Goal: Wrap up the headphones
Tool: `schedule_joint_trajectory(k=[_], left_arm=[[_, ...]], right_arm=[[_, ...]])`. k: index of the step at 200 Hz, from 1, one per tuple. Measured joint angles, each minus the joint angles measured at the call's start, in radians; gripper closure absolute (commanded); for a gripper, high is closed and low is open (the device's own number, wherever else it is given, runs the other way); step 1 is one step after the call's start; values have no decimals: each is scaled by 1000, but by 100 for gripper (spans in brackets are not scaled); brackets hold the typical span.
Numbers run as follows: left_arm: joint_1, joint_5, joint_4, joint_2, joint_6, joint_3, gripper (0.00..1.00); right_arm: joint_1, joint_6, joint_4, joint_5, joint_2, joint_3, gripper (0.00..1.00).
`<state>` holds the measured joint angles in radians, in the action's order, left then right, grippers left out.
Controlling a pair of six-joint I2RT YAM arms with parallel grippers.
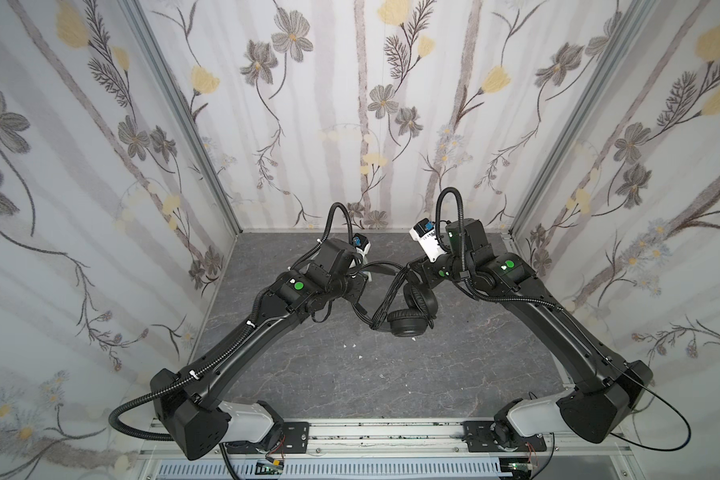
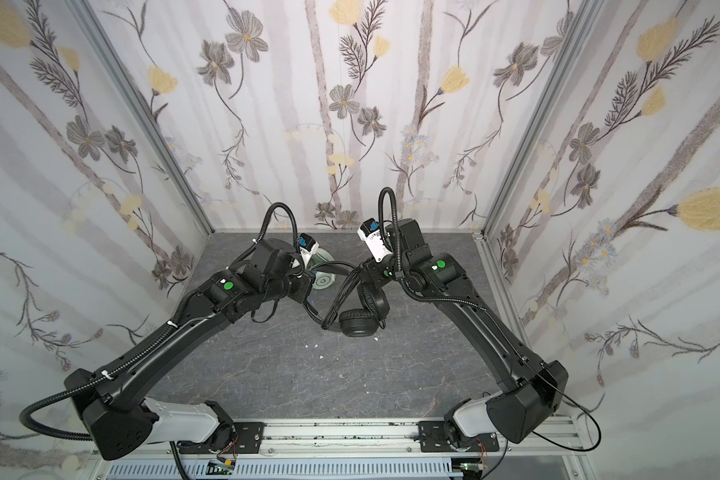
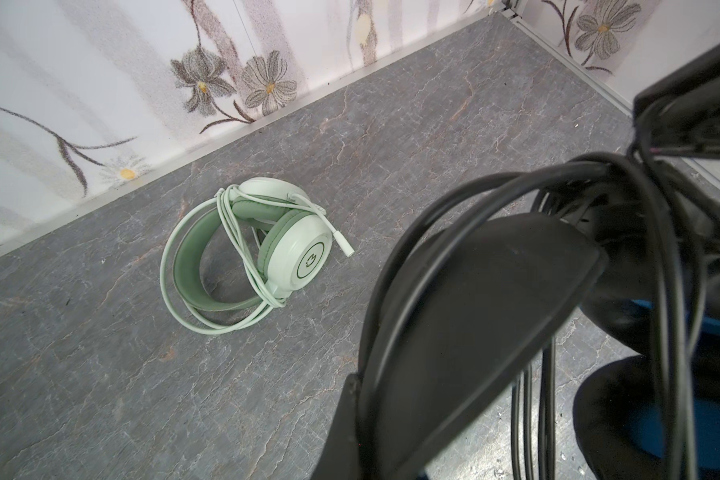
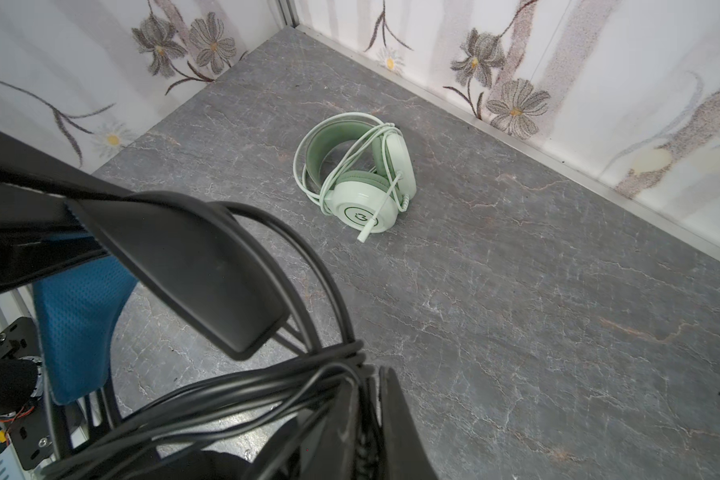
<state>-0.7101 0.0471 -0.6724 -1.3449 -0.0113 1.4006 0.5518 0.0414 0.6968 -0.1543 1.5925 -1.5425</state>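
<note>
In a top view the black, blue-lined over-ear headset lies at centre frame between the arms, with the cable-wrapped pale mint green headset just up-left of it. The left wrist view shows the left gripper closed on the black headset's headband, beside loops of thin black cable. In the right wrist view the right gripper has its jaws a slit apart at the gathered strands, grip unclear; loosening there could spill the coils.

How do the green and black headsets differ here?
The mint green headset is pale with a whitish cable; the black headset has a blue inner band. The whitish cable is wound around its headset; the black cable hangs in loose loops. Both are corded over-ear sets.
</note>
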Motion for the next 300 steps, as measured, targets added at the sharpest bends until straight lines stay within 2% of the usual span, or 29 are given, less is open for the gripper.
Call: schedule_joint_trajectory(k=[26,101,131,300], left_arm=[[0,-3,-9,-5,-11,2,100],[-2,-22,-35,-40,-16,28,100],[-2,-26,-36,-55,-16,28,100],[0,-66,-31,-61,-32,32,100]], right_arm=[[-11,-7,40,29,22,-5,75],[-19,-3,45,49,8,59,75],[-31,-3,24,43,8,87,72],[-68,-3,-89,37,-140,244,55]])
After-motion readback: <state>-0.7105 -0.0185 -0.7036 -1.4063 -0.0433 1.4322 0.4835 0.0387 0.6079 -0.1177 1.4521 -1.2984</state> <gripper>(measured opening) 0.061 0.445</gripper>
